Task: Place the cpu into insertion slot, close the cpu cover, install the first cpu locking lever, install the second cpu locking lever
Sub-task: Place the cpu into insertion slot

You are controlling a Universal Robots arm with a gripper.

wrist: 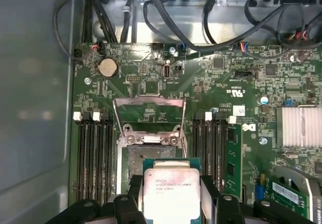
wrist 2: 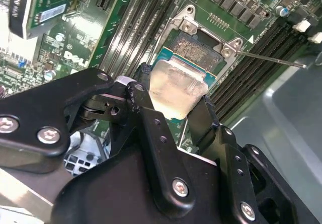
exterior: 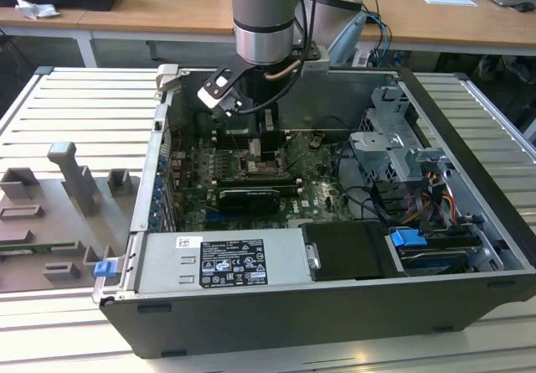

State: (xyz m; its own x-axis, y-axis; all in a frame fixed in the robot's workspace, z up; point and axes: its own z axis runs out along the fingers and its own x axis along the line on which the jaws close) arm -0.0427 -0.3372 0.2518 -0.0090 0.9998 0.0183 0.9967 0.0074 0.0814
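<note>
First wrist view: cpu (wrist: 171, 190) in gripper (wrist: 172, 198)

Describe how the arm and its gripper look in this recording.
The arm is a grey cylinder with a black band near the wrist; a tan cable loops beneath it. The gripper is matte black, built of jointed link plates fastened with silver screws.

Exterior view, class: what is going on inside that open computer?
The arm's gripper has its jaws shut on the cpu, holding it just over the insertion slot on the motherboard. The cpu does not look seated yet. The cover stands swung open, clear of the slot.
</note>
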